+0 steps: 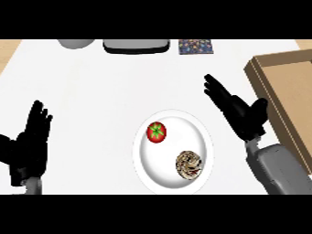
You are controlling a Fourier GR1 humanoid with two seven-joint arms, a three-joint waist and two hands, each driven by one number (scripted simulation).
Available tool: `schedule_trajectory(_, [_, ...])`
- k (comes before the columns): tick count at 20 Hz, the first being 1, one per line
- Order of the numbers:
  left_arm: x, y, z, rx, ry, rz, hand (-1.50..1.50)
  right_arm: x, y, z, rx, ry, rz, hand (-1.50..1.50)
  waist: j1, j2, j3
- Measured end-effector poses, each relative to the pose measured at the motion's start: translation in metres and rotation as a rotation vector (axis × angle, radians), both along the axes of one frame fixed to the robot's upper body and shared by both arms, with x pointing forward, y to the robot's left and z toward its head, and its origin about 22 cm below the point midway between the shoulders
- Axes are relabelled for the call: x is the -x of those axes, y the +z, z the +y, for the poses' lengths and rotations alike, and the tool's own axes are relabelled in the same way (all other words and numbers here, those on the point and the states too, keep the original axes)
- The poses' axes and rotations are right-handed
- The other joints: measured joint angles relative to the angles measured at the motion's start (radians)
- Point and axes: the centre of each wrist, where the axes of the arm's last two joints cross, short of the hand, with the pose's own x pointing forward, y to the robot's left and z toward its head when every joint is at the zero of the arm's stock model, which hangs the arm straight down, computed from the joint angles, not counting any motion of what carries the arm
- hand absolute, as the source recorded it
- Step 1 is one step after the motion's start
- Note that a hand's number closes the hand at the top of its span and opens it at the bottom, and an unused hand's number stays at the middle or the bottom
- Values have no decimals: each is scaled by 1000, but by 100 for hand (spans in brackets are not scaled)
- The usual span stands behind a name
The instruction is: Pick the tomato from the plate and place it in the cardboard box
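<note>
White bench (90,87) fills the head view, with wood showing at its far corners. Near its middle, the tomato (156,132) sits stem-up on the left part of a white plate (202,137), well apart from a brown, patterned round item (189,164) on the plate's near right part. Just beside the plate's right rim, the right robot hand (236,109) hangs with fingers straight and close together, holding nothing. For a clean pick it would likely need to swing left over the tomato and close from above, keeping clear of the brown item. Beyond that hand, the cardboard box (280,98) lies open-topped at the bench's right edge. At lower left, the left robot hand (26,144) rests open, fingers up.
</note>
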Motion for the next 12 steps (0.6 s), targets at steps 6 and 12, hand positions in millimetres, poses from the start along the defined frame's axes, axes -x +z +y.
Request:
schedule_trajectory(6, [-22, 35, -4, -209, -294, -162, 0, -31, 82, 11, -91, 158, -318, -150, 1, 4, -14])
schedule_trajectory(12, [-38, 53, -12, -307, -573, -253, 0, -56, 117, -7, 133, 305, -571, -150, 19, 17, -19])
